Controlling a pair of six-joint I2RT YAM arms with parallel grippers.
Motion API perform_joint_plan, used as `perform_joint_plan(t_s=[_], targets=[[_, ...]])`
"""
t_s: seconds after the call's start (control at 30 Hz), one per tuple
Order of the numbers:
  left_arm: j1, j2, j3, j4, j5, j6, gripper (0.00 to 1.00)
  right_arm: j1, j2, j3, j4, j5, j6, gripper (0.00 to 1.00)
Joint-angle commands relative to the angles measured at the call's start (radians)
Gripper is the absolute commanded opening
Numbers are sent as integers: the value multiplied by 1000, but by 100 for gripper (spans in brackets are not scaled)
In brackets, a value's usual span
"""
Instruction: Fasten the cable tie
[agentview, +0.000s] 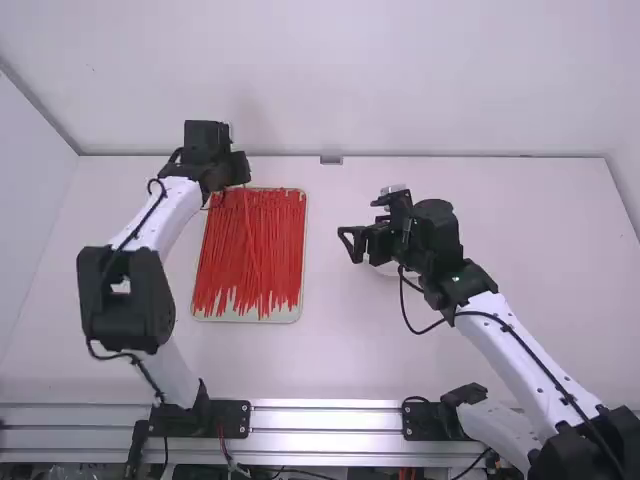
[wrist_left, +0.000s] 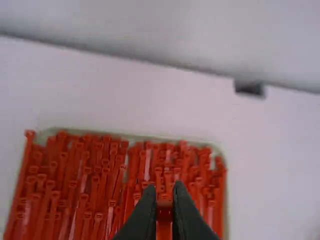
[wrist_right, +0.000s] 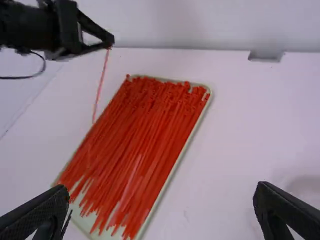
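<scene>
From above, the left claw (agentview: 218, 190) has its fingertips tucked under its own wrist, and the single cable tie (wrist_right: 100, 85) it holds is hard to pick out against the red heap below. The left wrist camera cuts the strap off at the frame's edge, between the fingers. Whether its free end touches anything cannot be told.

The left claw is pressed together on the head end of that one red tie, at the far end of the tray (agentview: 240, 317). The strap hangs down from the fingertips, apart from the pile of ties (agentview: 250, 250), over the tray.

The right claw (agentview: 348, 245) is spread wide and holds nothing. It hovers over a round white dish on the counter (agentview: 520, 230), to the right of the tray and well apart from the held tie.

A small grey fitting (agentview: 331, 159) sits at the counter's far edge.
</scene>
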Motion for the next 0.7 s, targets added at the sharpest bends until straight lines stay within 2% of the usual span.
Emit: perform_joint_plan(t_s=[0.0,0.13,0.43,0.57,0.67], targets=[[-2,-128,-23,-8,-6,11,2,-4,1,3,24,-37,6,98],[-2,-249,-102,16,-6,7,2,3,1,3,55,-57,25,99],[-60,-596,-452,180,-77,-53,2,5,1,3,131,-119,21,98],[-92,-700,-568,283,-20,-82,2,6,18,3,170,-187,21,98],[-121,-728,-603,329,-3,-109,2,18,49,3,209,-235,28,98]])
